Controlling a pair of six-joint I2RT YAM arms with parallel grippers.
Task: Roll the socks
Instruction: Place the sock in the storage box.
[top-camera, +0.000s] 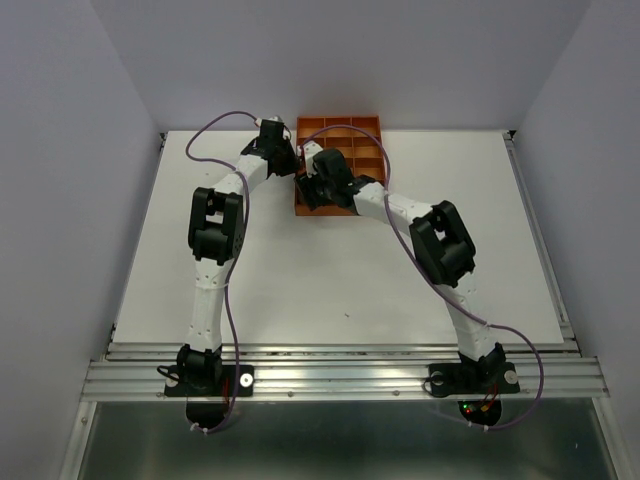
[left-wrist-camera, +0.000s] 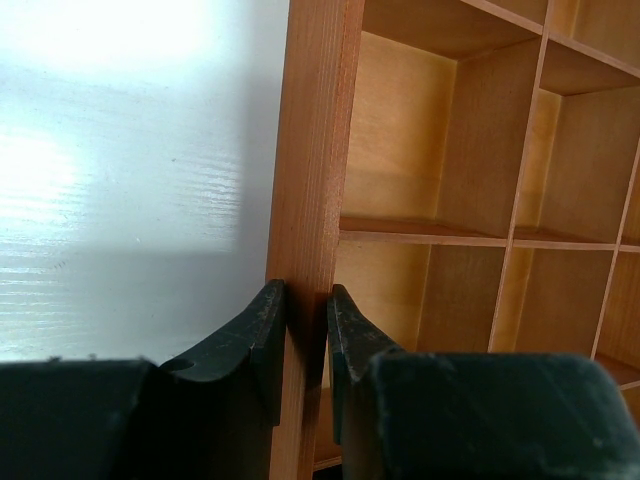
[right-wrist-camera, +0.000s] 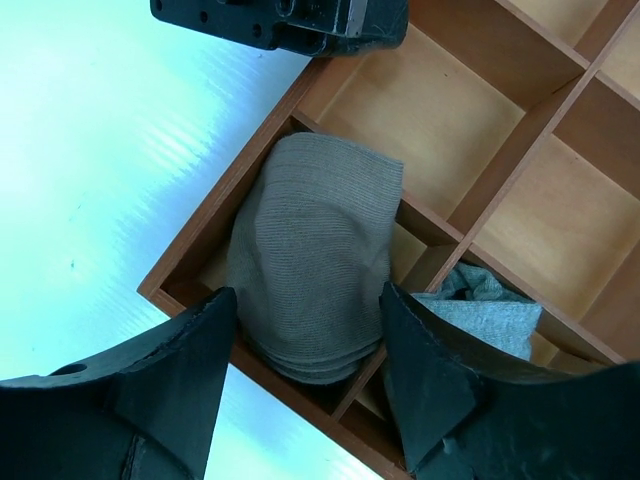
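Taupe-brown sock (right-wrist-camera: 310, 240): rolled, lying in the corner compartment of the orange tray (right-wrist-camera: 225, 215). Grey sock (right-wrist-camera: 490, 310): bunched in the neighbouring compartment, partly hidden. Right claw (right-wrist-camera: 307, 292): jaws spread wide either side of the taupe-brown roll, gripping nothing. Left claw (left-wrist-camera: 305, 300): jaws nearly closed, pinching the tray's outer wall from both sides. Tray stands on a white table (left-wrist-camera: 120, 180), at its far edge.
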